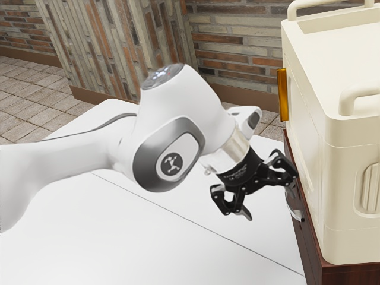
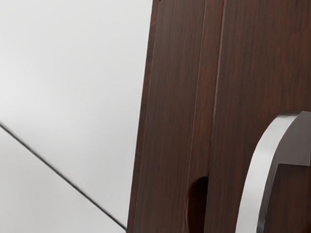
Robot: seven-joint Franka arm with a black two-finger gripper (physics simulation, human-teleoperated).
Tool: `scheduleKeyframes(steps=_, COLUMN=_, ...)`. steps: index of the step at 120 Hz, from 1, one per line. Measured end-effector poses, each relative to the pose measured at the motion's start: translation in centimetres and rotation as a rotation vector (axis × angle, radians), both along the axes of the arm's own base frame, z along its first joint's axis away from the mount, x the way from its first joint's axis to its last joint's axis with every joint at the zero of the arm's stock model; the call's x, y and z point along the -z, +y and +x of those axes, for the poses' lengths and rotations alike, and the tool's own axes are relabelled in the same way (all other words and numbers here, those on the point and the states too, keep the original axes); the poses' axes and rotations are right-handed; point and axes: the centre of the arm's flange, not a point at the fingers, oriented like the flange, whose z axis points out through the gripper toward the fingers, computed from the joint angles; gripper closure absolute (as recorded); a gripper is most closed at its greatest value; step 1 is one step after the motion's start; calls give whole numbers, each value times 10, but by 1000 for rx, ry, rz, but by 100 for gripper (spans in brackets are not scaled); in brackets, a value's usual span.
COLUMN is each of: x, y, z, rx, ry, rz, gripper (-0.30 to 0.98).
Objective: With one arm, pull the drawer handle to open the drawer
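Observation:
In the exterior view my gripper (image 1: 269, 197) is open, its fingers spread wide and pointing down toward the dark wooden cabinet's front. The silver curved drawer handle (image 1: 294, 209) is just beyond the finger nearer the cabinet, partly hidden; whether they touch I cannot tell. In the wrist view the handle (image 2: 260, 170) arches out from the brown drawer front (image 2: 257, 58), with a dark shadow beside it. Nothing is held. The drawer front looks flush with the cabinet (image 1: 314, 246).
A large cream case (image 1: 350, 178) with rounded handles stands on top of the cabinet, close to the hand. An amber piece (image 1: 283, 95) is on the case's side. The white tabletop (image 1: 160, 237) with a thin dark seam extends below the arm.

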Motion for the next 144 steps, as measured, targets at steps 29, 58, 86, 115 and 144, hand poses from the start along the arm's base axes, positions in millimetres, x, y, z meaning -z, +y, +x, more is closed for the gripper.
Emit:
scheduleKeyframes(steps=29, x=5, y=-2, z=1, rx=-3, ry=7, rz=0, gripper=0)
scheduleKeyframes(steps=58, x=9, y=0, z=1, rx=-9, ry=15, rz=2, gripper=0)
scheduleKeyframes(steps=86, x=5, y=2, z=-3, rx=-7, ry=28, rz=9, gripper=0)
scheduleKeyframes(steps=115, x=1, y=11, z=-8, rx=-4, ry=52, rz=22, gripper=0)
scheduleKeyframes(steps=144, x=7, y=28, z=-13, rx=1, ry=80, rz=40, gripper=0)
